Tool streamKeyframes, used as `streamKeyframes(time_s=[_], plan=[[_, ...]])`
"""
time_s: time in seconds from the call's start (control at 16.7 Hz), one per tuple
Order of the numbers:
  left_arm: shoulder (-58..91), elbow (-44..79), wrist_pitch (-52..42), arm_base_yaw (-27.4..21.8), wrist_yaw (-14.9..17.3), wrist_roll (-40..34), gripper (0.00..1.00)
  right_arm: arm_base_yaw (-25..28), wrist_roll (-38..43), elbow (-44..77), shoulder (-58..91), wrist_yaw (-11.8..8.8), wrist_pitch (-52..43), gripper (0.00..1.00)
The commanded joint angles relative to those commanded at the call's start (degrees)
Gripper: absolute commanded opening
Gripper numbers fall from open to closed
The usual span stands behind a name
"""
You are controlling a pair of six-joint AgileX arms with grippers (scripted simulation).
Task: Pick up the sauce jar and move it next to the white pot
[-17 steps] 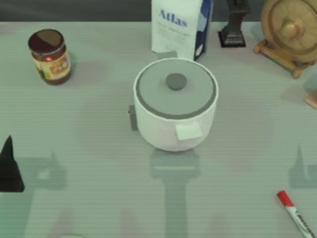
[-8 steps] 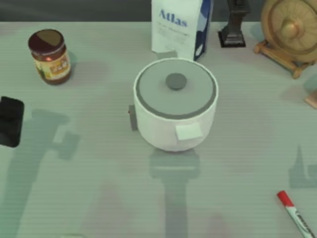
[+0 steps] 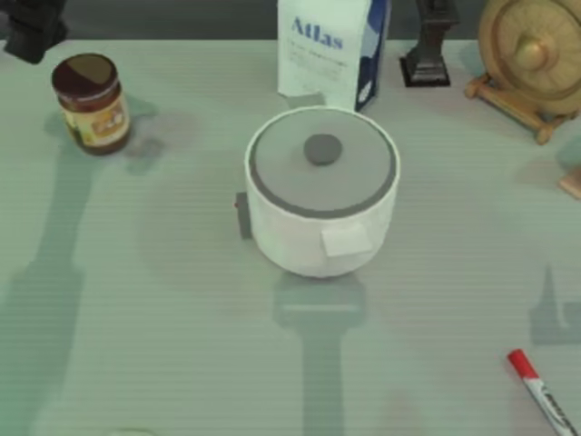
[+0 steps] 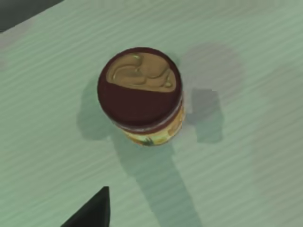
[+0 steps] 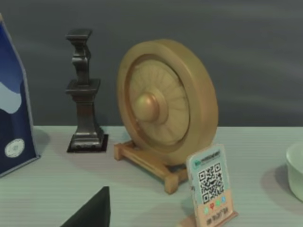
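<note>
Pale grey-green ribbed tabletop (image 3: 163, 300), its far edge meeting a dark backdrop. At centre stands the white pot (image 3: 320, 191), a broad cylinder with a flat grey lid, white rim, round dark knob and a small grey side handle. Far right of the pot, a ribbed wooden wheel (image 5: 165, 101) rests upright on a wooden cradle; just behind the pot stands the white-blue "Atlas" carton (image 3: 329, 50); between carton and wheel, a dark turned pedestal figure (image 5: 85, 94). The sauce jar (image 4: 141, 97), small glass with a dark brown lid bearing a tan segment and a yellow-orange label, stands upright well to the left of the pot, near the far edge, with bare tabletop between them. The left claw (image 3: 34, 27) hangs beyond the jar at the far left corner, apart from it; whether its fingers are spread cannot be told. A QR card (image 5: 210, 187) and a red-capped marker (image 3: 543, 391) lie right of the pot. The right arm is out of the top view; its claw's state cannot be told.
</note>
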Motion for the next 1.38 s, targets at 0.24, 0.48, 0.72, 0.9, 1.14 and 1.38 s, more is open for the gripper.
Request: streamKeyframes(time_s=[0.24,0.48,0.72,0.9,1.14,1.38], plan=[[20.76,23.66,-8.61,0.53,0.83,5.98,1.00,0.00,0.00,0.00,0.00,0.00,0.00,1.00],[38.86,42.46,-16.66,1.24,0.96,10.60,1.00,0.00,0.00,0.00,0.00,0.00,0.00,1.00],[51.80,54.75,-23.17,1.97,0.65,13.45,1.00,0.00,0.00,0.00,0.00,0.00,0.00,1.00],[56.63,59.03,-25.96,2.33,0.41,14.39,1.00,0.00,0.00,0.00,0.00,0.00,0.00,1.00],[57.33,59.62,-26.40,2.39,0.37,14.52,1.00,0.00,0.00,0.00,0.00,0.00,0.00,1.00],[57.51,58.76,-25.40,2.06,0.33,14.32,1.00,0.00,0.00,0.00,0.00,0.00,0.00,1.00]])
